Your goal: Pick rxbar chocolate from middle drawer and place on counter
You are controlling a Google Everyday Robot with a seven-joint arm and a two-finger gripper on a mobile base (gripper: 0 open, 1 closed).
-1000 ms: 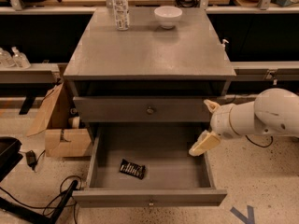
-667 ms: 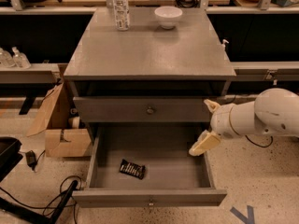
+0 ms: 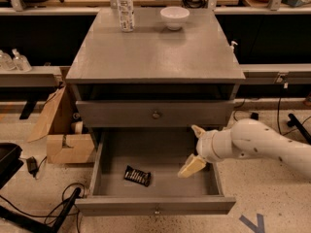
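Observation:
The rxbar chocolate (image 3: 137, 175), a black-wrapped bar, lies flat on the floor of the open middle drawer (image 3: 155, 205), left of centre. My gripper (image 3: 194, 148) hangs over the right part of the drawer, to the right of the bar and apart from it. Its pale fingers (image 3: 191, 166) are spread open and hold nothing. The white arm reaches in from the right. The grey counter (image 3: 155, 57) tops the cabinet above.
A clear bottle (image 3: 126, 6) and a white bowl (image 3: 175, 17) stand at the back of the counter. The shut drawer front with a round knob (image 3: 155, 114) is above the open drawer. A cardboard box (image 3: 68, 147) and cables lie on the floor at the left.
My gripper has moved left and down, from beside the cabinet's right edge to over the right part of the open drawer. The bar has not moved.

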